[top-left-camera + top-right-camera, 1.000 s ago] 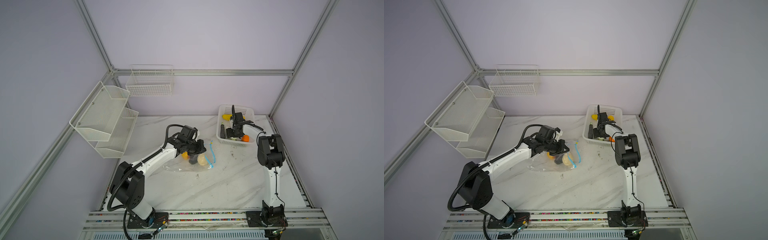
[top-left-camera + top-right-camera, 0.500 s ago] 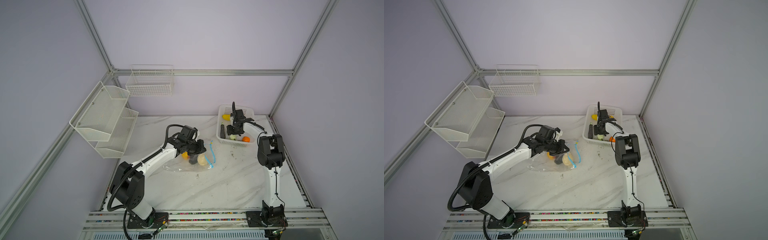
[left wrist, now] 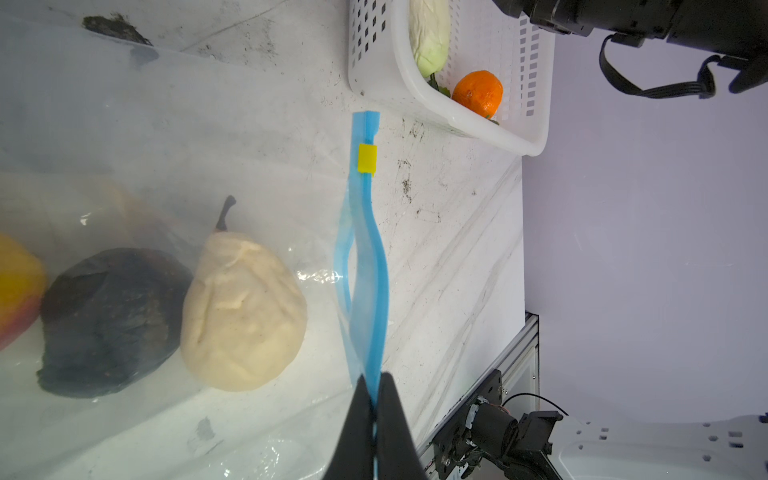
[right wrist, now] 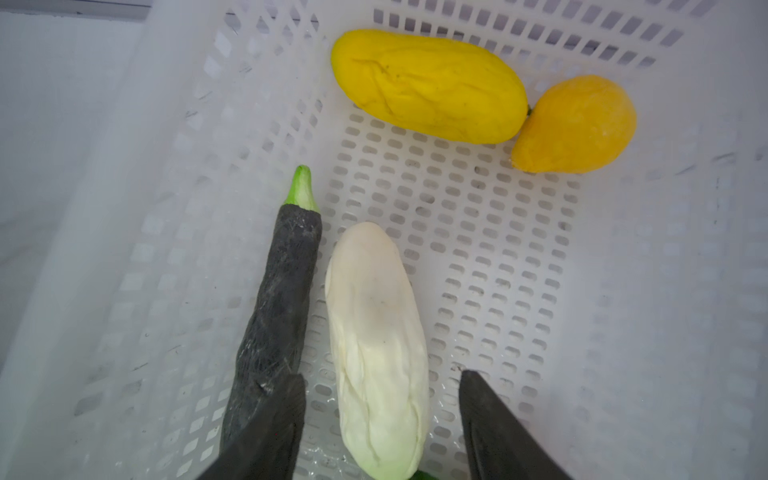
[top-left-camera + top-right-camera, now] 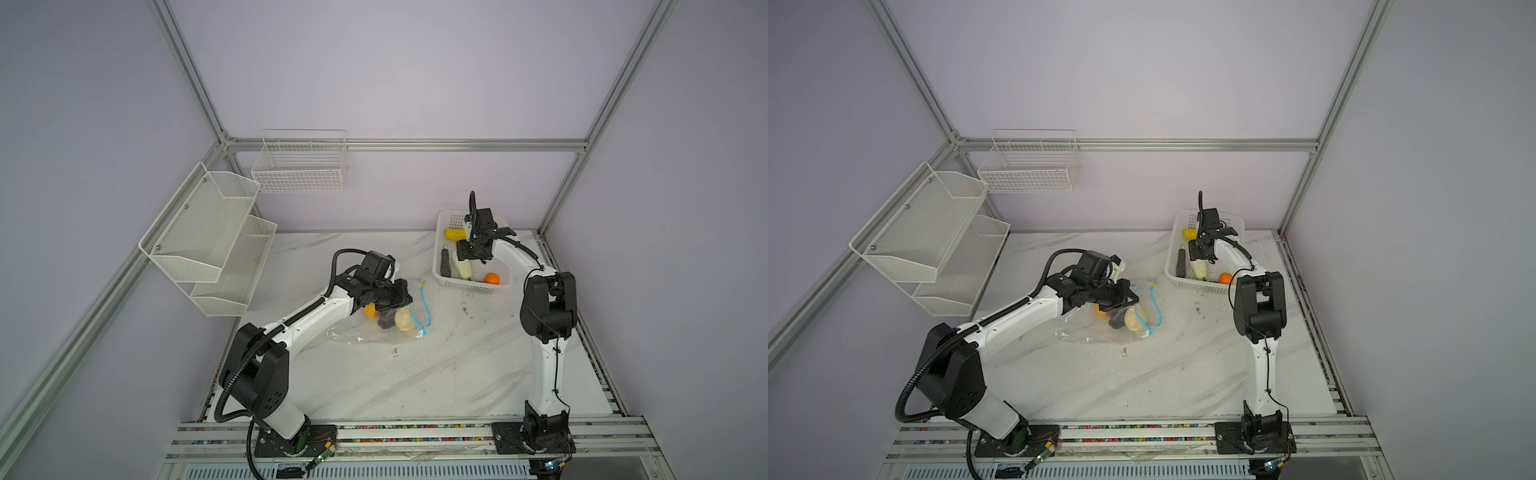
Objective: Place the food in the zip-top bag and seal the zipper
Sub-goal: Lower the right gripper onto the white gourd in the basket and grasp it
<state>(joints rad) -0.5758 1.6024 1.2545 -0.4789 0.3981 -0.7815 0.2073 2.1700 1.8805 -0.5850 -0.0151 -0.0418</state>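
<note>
- Marble tabletop (image 5: 457, 374) fills the lower middle of both top views, lilac walls (image 5: 415, 83) behind.
- Both top views put the bag (image 5: 376, 334) left of centre, lying flat, and the white basket (image 5: 469, 286) toward the tabletop's upper right, close beside it.
- Only the left wrist view shows the left gripper (image 3: 375, 380) with its jaws pressed together on the blue zipper (image 3: 365, 257). The yellow slider (image 3: 367, 158) is near the strip's other end.
- Up close, the zipper's two strips stand parted. In the bag a cream pear (image 3: 245, 311), a dark piece (image 3: 112, 320) and a yellow-orange piece (image 3: 16, 291) touch in a row.
- Only the right wrist view shows the right gripper (image 4: 381, 376) with its jaws apart, straddling a white vegetable (image 4: 374, 332) in the basket with a gap on each side.
- Just beside that lies a dark eggplant (image 4: 282, 299); a yellow fruit (image 4: 428, 87) and an orange-yellow fruit (image 4: 577, 124) touch.
- An orange (image 3: 478, 93) in the basket shows in the left wrist view, not the right.
</note>
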